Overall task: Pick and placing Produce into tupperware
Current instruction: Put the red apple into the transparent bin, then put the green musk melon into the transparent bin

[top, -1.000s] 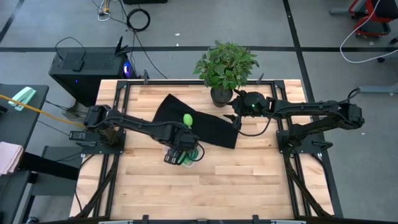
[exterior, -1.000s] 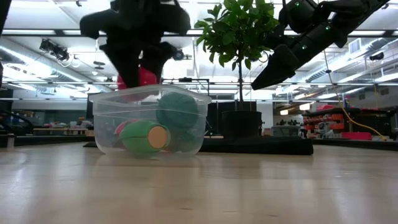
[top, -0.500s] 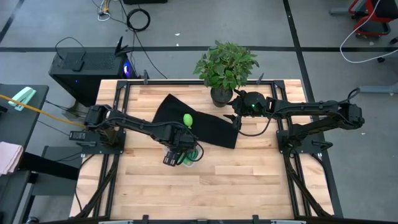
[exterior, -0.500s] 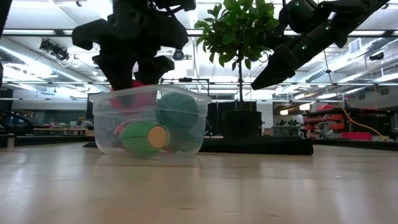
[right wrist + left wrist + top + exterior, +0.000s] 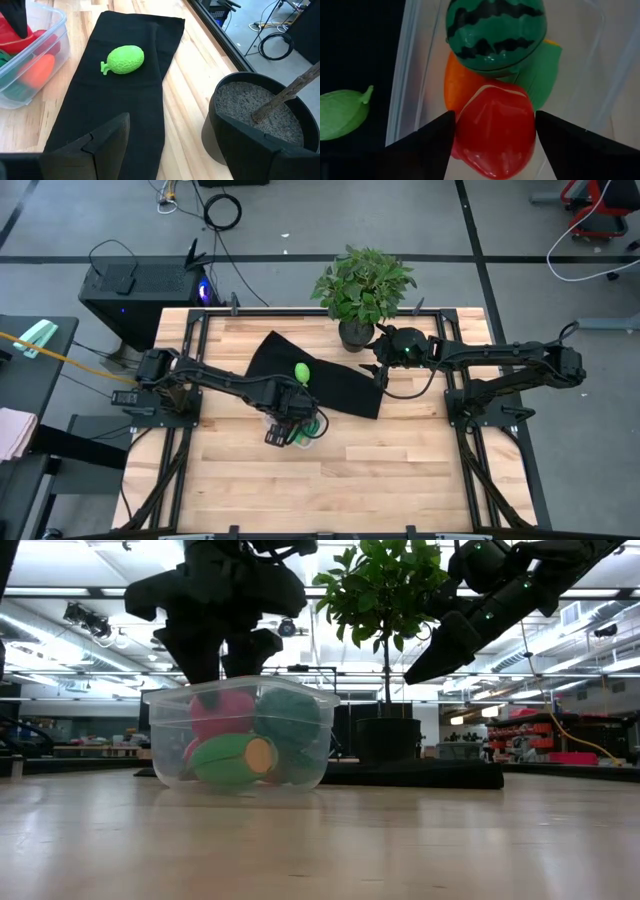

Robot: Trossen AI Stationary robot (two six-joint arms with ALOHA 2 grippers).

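Observation:
The clear tupperware stands on the wood table by the black mat's near edge. It holds a striped watermelon, an orange carrot, a green piece and a red piece lying on top of them. My left gripper hangs open just above the tupperware, its fingers on either side of the red piece. A light-green piece lies on the black mat. My right gripper is open and empty over the mat's right end, beside the plant pot.
A potted leafy plant stands at the table's far edge, its pot close to my right gripper. The black mat lies slantwise across the table's far middle. Bare wood lies toward the near edge.
My left gripper has gone down with the red piece to the tupperware's rim and let go. The red piece has dropped into the tupperware and lies on the other pieces.

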